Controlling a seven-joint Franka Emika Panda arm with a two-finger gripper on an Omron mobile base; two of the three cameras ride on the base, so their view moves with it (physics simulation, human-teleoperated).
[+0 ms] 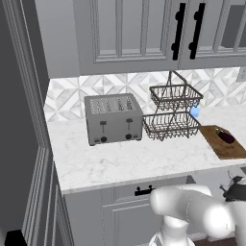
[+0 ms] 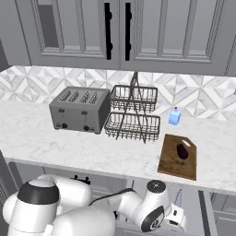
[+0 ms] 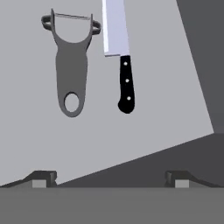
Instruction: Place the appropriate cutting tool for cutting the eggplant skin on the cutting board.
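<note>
In the hand view, a grey Y-shaped peeler (image 3: 71, 65) lies on a flat grey surface, its blade end away from me. Right beside it lies a knife (image 3: 125, 83) with a black riveted handle and a pale blade. My gripper (image 3: 111, 179) hovers short of both, open, with nothing between its fingertips (image 3: 43, 178). Up on the counter, the small dark eggplant (image 1: 226, 137) (image 2: 182, 150) rests on the brown cutting board (image 1: 216, 146) (image 2: 173, 167). My arm reaches low, below the counter's front edge under the board.
A grey toaster (image 1: 114, 117) (image 2: 80, 109) and a two-tier wire basket (image 1: 173, 110) (image 2: 133, 113) stand on the white marble counter. A small blue bottle (image 1: 194, 111) (image 2: 174, 116) sits behind the board. Wall cabinets hang overhead. A dark wall borders the grey surface on the right.
</note>
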